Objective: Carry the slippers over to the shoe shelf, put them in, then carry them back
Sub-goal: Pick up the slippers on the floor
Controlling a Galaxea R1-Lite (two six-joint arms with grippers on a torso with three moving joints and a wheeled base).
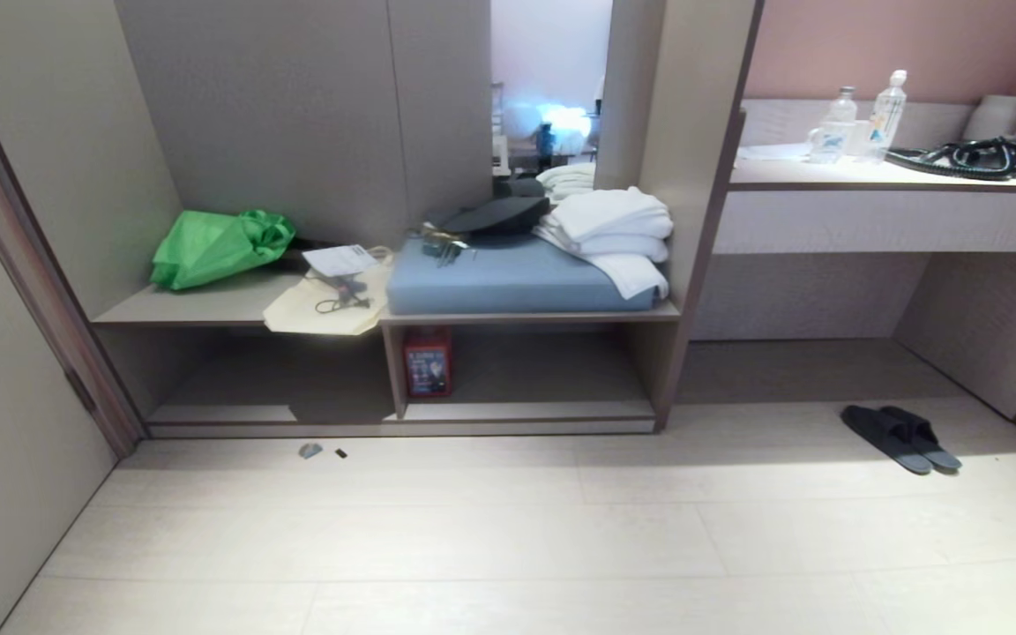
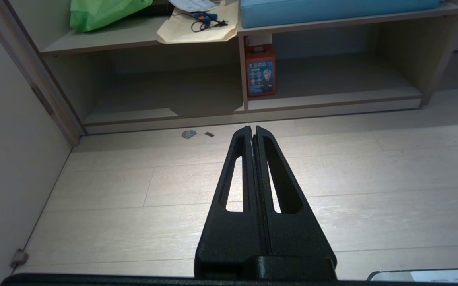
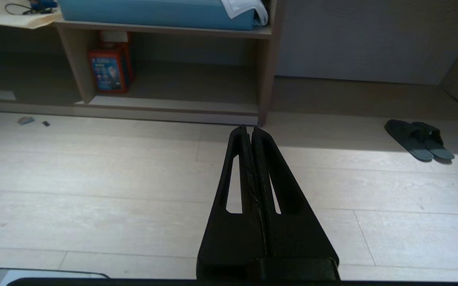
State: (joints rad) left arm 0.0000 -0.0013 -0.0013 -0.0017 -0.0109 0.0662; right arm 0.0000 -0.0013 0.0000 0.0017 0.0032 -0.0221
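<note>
The left gripper (image 2: 253,128) hung above the pale plank floor (image 1: 508,547) with its fingers pressed together and nothing between them, pointing toward the shoe shelf (image 1: 402,410). The right gripper (image 3: 249,128) was likewise closed and empty, aimed at the floor in front of the shelf's right end post. Neither arm showed in the head view.

The slippers (image 1: 900,438) lay side by side on the floor, well to the right of the shoe shelf, in front of the recess under the counter (image 1: 896,185). A red box (image 1: 427,362) stood inside the shelf just right of its vertical divider. On the bench above the shelf lay a green bag (image 1: 217,247), a blue cushion (image 1: 508,278) and folded white towels (image 1: 609,229).
</note>
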